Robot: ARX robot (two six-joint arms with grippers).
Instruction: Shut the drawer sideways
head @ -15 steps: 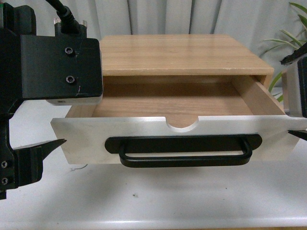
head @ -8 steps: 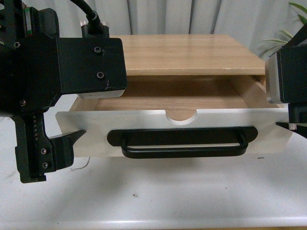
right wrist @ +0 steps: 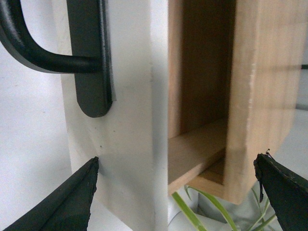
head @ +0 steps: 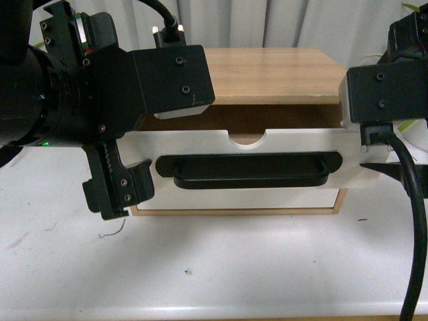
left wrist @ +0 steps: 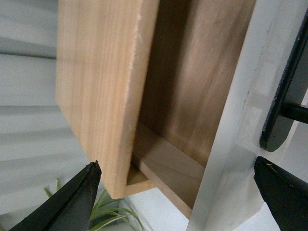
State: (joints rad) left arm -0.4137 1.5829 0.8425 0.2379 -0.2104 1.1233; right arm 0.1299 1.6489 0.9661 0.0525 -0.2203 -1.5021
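Standing slightly open, the drawer (head: 294,142) shows light wood inside.

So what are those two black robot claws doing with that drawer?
The robot is closing the drawer of a wooden box that sits on a white table. Its left claw is at one end of the white drawer front and its right claw is at the other. Both claws are wide open, reaching around the drawer front and the box. The drawer is almost in, but the wrist cameras show a gap, so it is not shut yet.
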